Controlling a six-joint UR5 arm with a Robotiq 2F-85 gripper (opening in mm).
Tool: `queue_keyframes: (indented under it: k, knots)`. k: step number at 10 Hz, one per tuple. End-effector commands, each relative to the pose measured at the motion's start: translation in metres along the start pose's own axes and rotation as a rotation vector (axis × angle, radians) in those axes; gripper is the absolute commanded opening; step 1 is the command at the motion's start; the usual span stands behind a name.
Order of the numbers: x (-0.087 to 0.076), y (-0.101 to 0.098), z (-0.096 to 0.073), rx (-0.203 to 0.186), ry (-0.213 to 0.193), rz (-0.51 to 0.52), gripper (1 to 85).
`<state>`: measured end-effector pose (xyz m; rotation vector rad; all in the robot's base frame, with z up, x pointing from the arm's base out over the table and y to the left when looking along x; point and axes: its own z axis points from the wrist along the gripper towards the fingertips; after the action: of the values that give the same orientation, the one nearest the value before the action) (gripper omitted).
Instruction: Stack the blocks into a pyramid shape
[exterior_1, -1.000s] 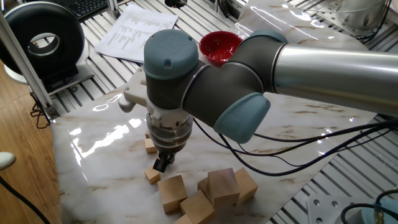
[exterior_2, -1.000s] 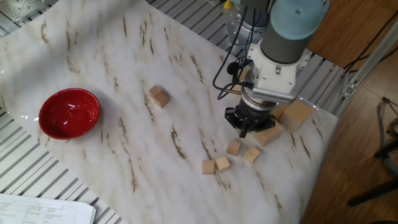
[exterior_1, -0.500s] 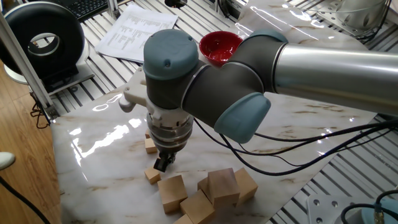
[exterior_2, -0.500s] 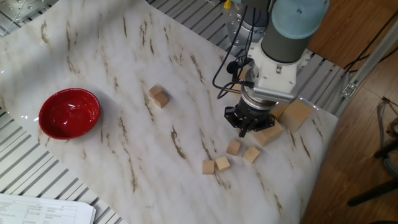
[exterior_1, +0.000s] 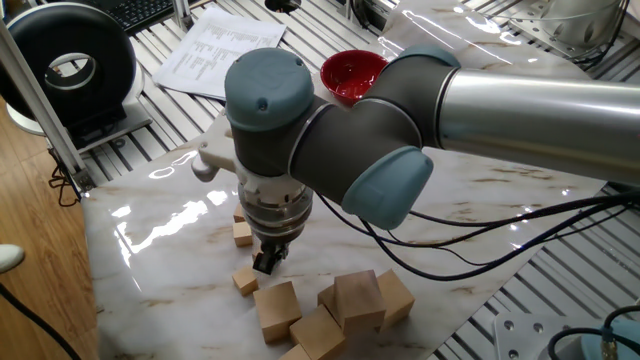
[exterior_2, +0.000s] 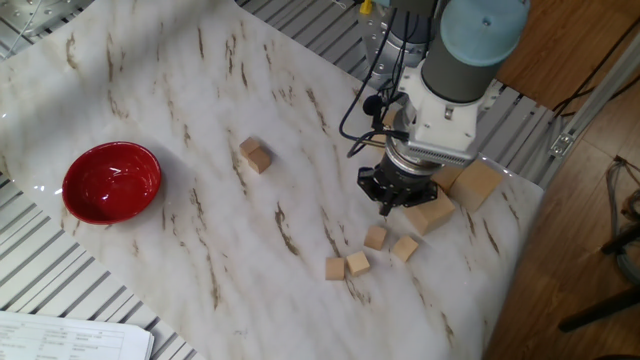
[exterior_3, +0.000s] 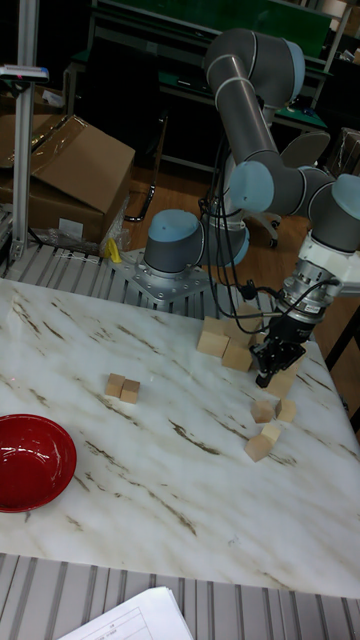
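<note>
Four small blocks (exterior_2: 375, 237) scattered just below and beside the pincer (exterior_2: 388, 205), two more far off. Closed and not holding anything. Risk: knocking the big cubes (exterior_2: 431, 213) close behind when descending.

UR5 arm: reaching in over the table, wrist pointing straight down. Gripper (exterior_2: 388, 207): hanging low just above the surface, black fingers (exterior_1: 266, 263) sitting close together; nothing is held.
</note>
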<state>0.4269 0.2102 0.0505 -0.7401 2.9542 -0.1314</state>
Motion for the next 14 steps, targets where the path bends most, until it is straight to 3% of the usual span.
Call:
queue_keyframes:
  k: [1,4,7,9,11,12,13,14]
  knots:
    - [-0.003,0.002,0.0,-0.011,-0.008,0.015,1.0]
    - [0.003,0.008,0.011,-0.014,-0.008,0.028,1.0]
    - [0.001,-0.001,0.013,-0.003,-0.003,0.015,1.0]
    - [-0.01,-0.006,0.013,0.015,-0.045,0.02,1.0]
    - [-0.022,0.002,0.012,-0.015,-0.09,0.03,1.0]
    - [-0.025,-0.011,0.011,0.035,-0.104,0.017,1.0]
    - [-0.035,-0.011,0.01,0.032,-0.141,0.046,1.0]
    - [-0.04,-0.018,0.009,0.062,-0.161,0.029,1.0]
